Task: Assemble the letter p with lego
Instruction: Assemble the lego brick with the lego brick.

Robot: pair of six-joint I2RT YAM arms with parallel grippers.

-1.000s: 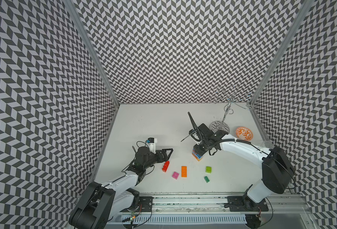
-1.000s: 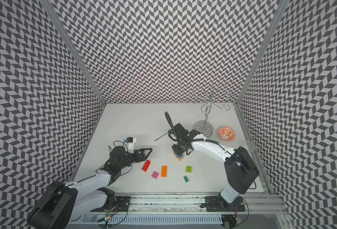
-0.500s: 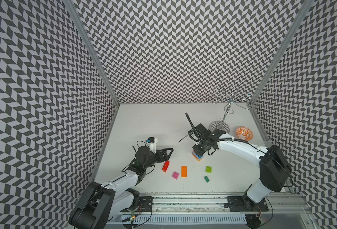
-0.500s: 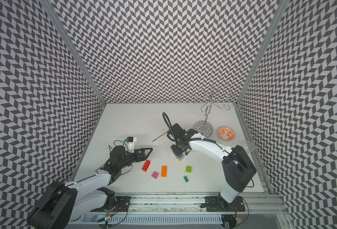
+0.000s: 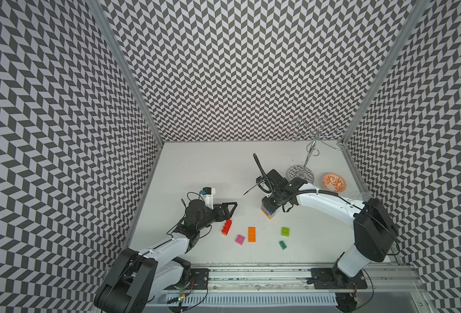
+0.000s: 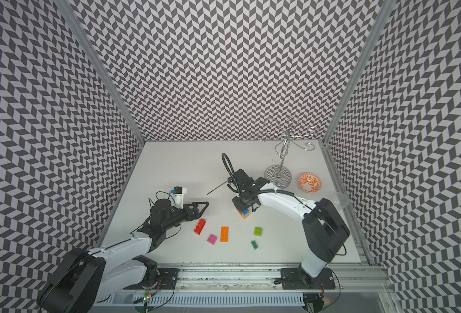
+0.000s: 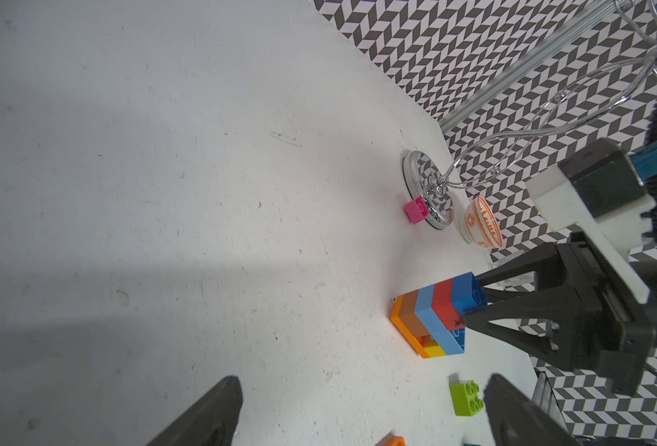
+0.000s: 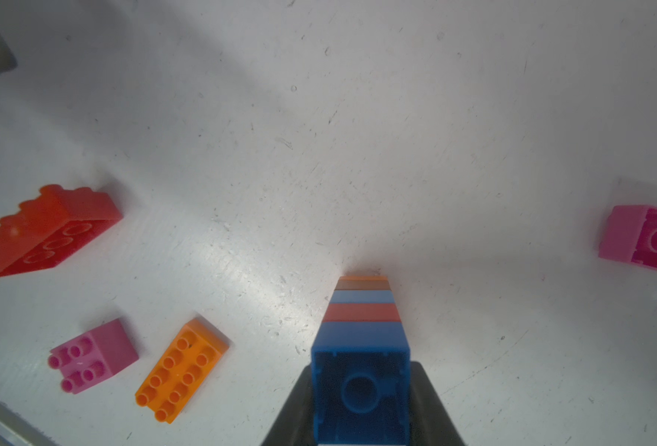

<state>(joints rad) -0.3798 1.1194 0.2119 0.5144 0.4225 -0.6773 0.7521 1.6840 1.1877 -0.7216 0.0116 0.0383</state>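
Green brick [image 5: 282, 244]: one, small, nearest the front rail, alone on the white table [image 5: 210, 168]; only the top views show it whole.
Pink brick [image 5: 240, 239]: studs up, just beside the orange oblong brick [image 5: 252, 234], on which the right wrist view shows eight studs.
Lime brick [image 5: 285, 231]: one, square, just beyond the green brick; the left wrist view shows four studs on it.
Red brick [image 5: 226, 227]: one, oblong; the right wrist view shows it tipped on its side, hollow underside outward.
Left gripper [image 5: 232, 207]: released, jaws spread wide with nothing between them, just beyond the red brick.
Stack [image 5: 268, 212]: mid-table. The left wrist view shows five layers: orange at the table end, then brown, light blue, red and blue, with yellow showing at one end. I cannot tell whether it rests on the table or hangs just above it.
Right gripper [image 7: 471, 299]: pointing down, clenched on the blue brick [image 8: 359, 386] at the stack's top, whose hollow underside faces the right wrist camera.
Second pink brick [image 7: 415, 208]: on its side, touching the base of the wire stand [image 7: 429, 193]; both wrist views show it, the top views do not.
Bowl [image 5: 333, 183]: one, orange-patterned, beside the stand.
Loose bricks counted: six, being two pink and one each of red, orange, lime and green.
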